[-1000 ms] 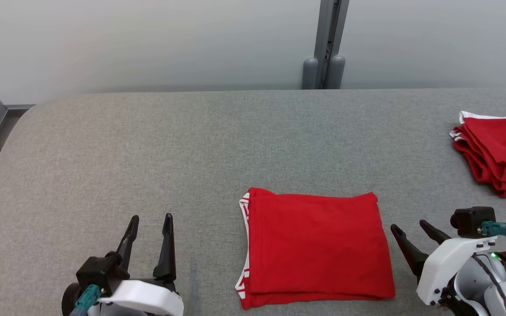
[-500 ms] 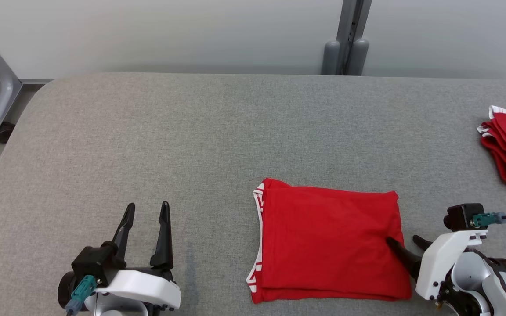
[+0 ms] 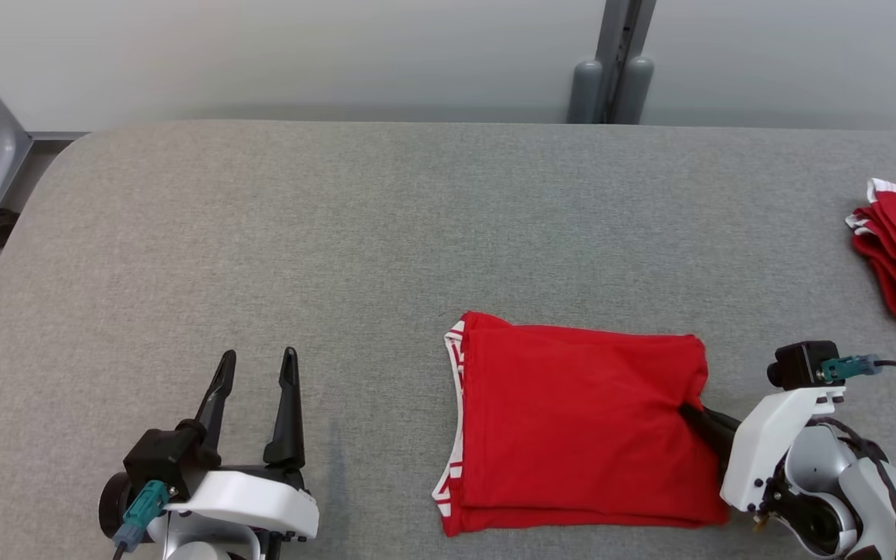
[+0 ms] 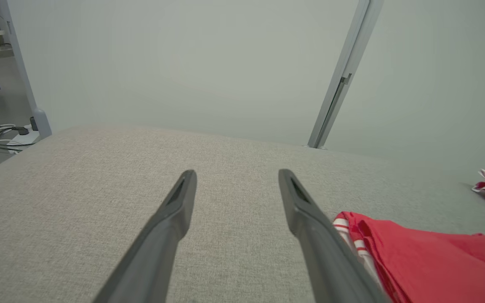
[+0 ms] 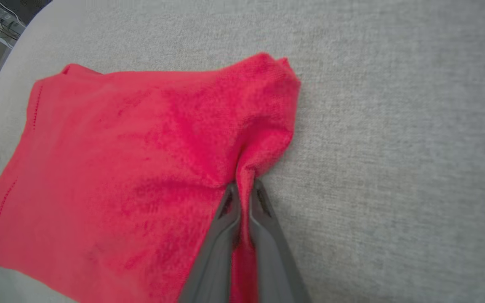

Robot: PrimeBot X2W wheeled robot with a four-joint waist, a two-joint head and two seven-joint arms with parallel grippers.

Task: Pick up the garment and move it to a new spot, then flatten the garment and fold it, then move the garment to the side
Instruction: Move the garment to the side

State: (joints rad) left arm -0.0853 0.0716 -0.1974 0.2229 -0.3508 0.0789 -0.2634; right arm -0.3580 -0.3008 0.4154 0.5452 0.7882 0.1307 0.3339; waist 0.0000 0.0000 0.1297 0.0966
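Your folded garment [image 3: 580, 432] lies on the table [image 3: 300, 233], near its front edge. Your right hand [image 3: 687, 410] is clamped on the garment's right edge, bunching the cloth. Your left hand [image 3: 257, 355] hovers open, well to the left.

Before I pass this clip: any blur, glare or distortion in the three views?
Head view: even soft light, no glare, garment sharp. Left wrist view: the post leans, likely wide-angle distortion; left gripper slightly soft near the lens. Right wrist view: right gripper and the pinched garment mildly blurred.
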